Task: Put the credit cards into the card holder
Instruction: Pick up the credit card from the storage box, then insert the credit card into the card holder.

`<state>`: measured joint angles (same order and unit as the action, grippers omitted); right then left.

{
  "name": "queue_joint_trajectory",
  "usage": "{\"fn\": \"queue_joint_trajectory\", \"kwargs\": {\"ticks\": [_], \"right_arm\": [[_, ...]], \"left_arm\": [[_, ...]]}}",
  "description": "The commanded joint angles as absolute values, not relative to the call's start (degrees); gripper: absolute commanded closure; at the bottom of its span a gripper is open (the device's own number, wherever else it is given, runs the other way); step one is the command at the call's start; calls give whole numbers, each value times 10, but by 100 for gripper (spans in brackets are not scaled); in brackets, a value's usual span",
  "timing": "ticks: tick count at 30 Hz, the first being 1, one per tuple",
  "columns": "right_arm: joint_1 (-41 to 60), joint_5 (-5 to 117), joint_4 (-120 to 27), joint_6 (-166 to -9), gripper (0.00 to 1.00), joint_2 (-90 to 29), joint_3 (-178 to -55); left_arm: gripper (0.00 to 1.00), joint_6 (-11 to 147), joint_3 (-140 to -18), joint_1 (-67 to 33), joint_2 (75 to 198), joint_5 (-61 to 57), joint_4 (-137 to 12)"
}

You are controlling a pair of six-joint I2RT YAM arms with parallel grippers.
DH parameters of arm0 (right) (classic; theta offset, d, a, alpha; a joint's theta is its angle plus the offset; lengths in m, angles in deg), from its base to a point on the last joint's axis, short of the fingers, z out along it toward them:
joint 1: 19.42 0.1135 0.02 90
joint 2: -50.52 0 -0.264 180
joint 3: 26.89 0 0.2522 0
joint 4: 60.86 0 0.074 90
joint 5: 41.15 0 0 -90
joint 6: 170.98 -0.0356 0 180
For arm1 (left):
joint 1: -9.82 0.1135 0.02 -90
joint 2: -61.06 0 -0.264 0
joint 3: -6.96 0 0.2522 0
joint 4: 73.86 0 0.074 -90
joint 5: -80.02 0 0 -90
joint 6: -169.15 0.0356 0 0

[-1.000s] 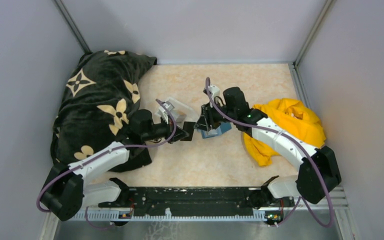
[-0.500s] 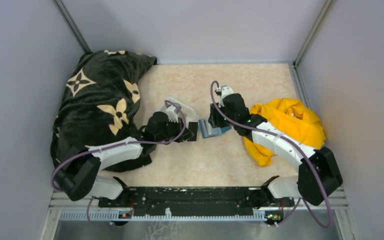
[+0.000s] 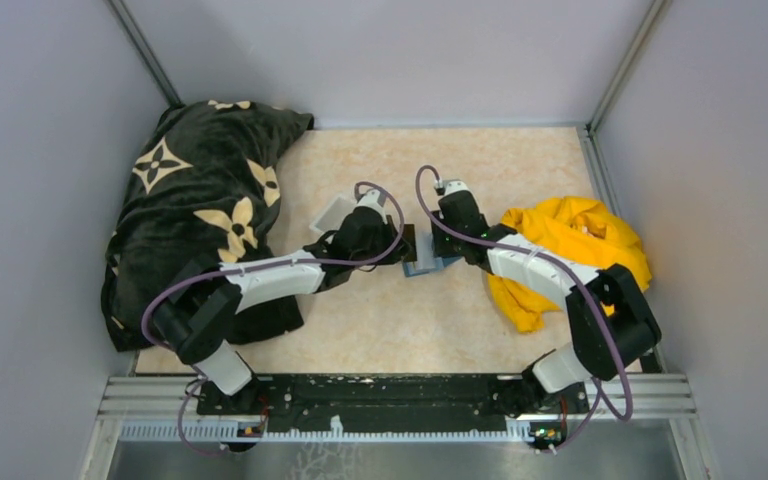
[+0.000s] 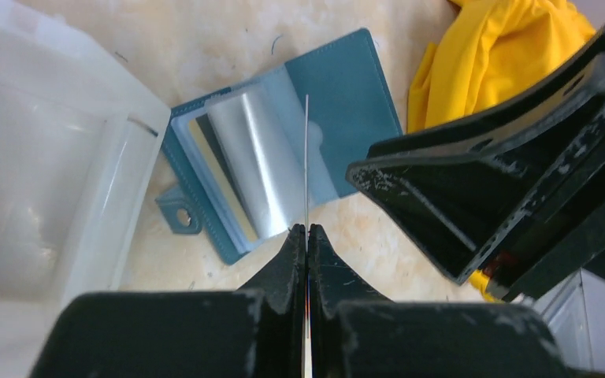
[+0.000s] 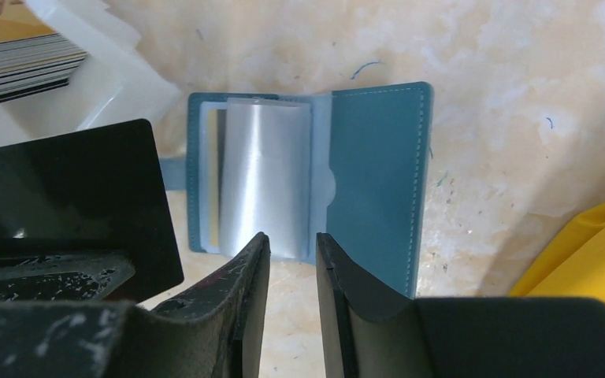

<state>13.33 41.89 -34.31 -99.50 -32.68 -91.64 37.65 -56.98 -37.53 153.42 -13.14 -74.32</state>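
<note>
left end effector (image 4: 306, 236): clamped shut on a thin credit card (image 5: 71, 189) | right end effector (image 5: 292, 258): jaws slightly apart, nothing between them, over the card holder's lower edge | card holder (image 5: 378, 165): lying open on the desk (image 5: 520, 94), centre of the top view

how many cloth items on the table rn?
2. A black floral-print blanket is heaped in the far-left corner, and a yellow cloth is bunched at the right side. No other fabric shows, though the blanket could be hiding something underneath.
</note>
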Motion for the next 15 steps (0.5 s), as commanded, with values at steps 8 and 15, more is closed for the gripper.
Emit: {"fn": "queue_joint_trajectory", "kwargs": {"ticks": [8, 15], "right_arm": [[105, 420, -383, -1008, 74, -372, -946], [95, 430, -389, -1010, 75, -382, -945]], "left_arm": [[100, 297, -704, -418, 1630, -306, -565], [100, 297, -709, -419, 1627, -345, -524]]}}
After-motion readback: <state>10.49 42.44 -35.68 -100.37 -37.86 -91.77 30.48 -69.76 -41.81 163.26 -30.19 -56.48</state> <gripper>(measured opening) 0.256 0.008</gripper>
